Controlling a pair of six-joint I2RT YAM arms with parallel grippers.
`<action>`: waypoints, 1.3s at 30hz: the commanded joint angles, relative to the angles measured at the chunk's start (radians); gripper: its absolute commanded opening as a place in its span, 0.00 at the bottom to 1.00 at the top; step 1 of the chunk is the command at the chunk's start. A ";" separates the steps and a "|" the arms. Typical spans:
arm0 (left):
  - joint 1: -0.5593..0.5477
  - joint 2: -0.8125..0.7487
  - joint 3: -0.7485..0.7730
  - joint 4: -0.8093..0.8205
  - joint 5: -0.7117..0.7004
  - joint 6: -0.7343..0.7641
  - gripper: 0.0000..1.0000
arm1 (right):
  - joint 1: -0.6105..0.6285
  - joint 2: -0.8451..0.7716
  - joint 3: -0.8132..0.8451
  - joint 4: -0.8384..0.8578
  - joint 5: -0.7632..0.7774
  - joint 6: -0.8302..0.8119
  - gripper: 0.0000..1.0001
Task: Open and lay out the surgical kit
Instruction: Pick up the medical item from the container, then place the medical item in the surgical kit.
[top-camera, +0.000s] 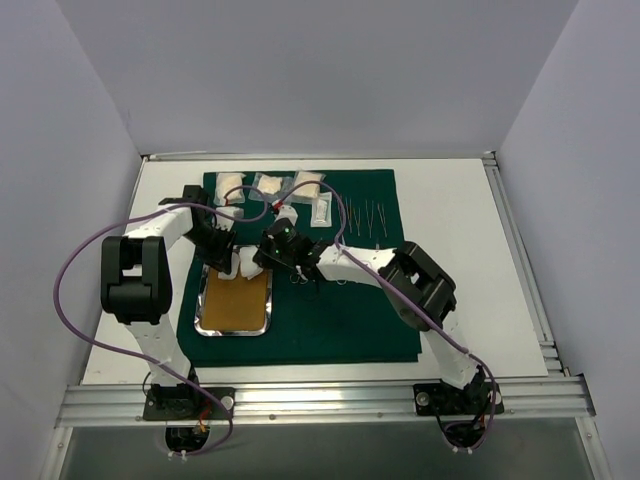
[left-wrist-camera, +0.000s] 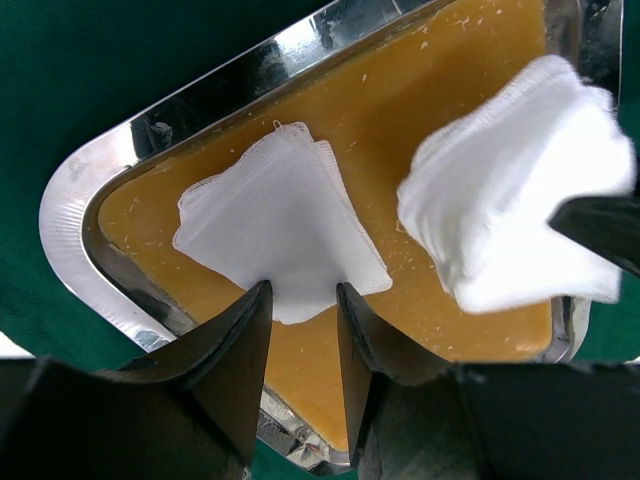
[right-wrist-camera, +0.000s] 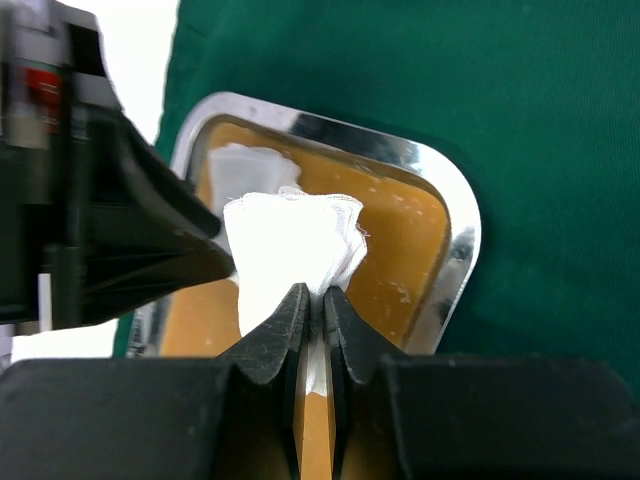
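The white tabletop (top-camera: 470, 260) carries one thing directly: a dark green cloth (top-camera: 340, 330), spread open and flat, its edges roughly square with the tabletop's. The cloth covers the middle and sits a little toward 9 o'clock, so the bare strip at 3 o'clock is wide and the one at 9 o'clock narrower. Only thin white margins show at 12 and 6 o'clock. A metal rail (top-camera: 330, 400) borders the 6 o'clock edge.

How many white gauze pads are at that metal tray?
2. One flat gauze pad lies on the tan liner before the left gripper; the other pad is pinched in the right gripper. More may be hidden.
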 joint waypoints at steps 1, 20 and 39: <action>-0.004 -0.025 0.013 0.013 0.002 0.018 0.42 | -0.009 -0.086 -0.008 0.036 0.003 -0.007 0.00; -0.003 -0.075 0.050 -0.033 0.034 0.012 0.43 | -0.146 0.145 0.214 0.212 0.078 0.036 0.00; -0.001 -0.078 0.062 -0.047 0.034 0.010 0.44 | -0.172 0.322 0.383 0.125 0.069 0.034 0.10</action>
